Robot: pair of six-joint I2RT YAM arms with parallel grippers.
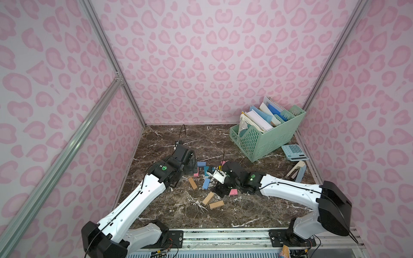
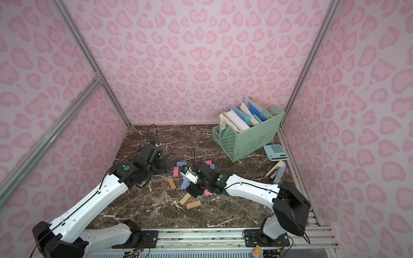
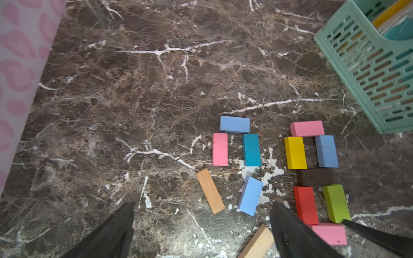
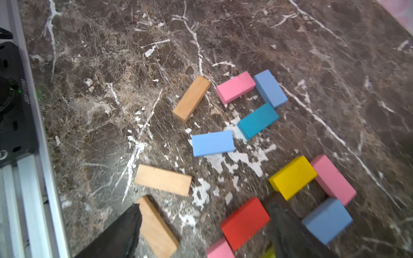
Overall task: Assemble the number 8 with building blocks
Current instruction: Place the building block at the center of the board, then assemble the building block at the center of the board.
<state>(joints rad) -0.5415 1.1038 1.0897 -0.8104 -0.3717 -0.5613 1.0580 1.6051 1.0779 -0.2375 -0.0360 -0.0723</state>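
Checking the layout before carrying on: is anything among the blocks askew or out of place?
The figure eight looks square. Beside it, the light blue block and a tan block lie slanted below the teal block and its neat group. The tabletop finish is chipped white there.

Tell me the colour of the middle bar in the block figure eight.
Dark brown. The middle bar shows best in the left wrist view.

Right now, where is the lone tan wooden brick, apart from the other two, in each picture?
Top view: lone tan wooden brick mid-table, between both arms.
Top view: brick there too.
Left wrist: brick just past the fingers.
Right wrist: brick near picture centre.
Landmark: sky-blue brick beside it.
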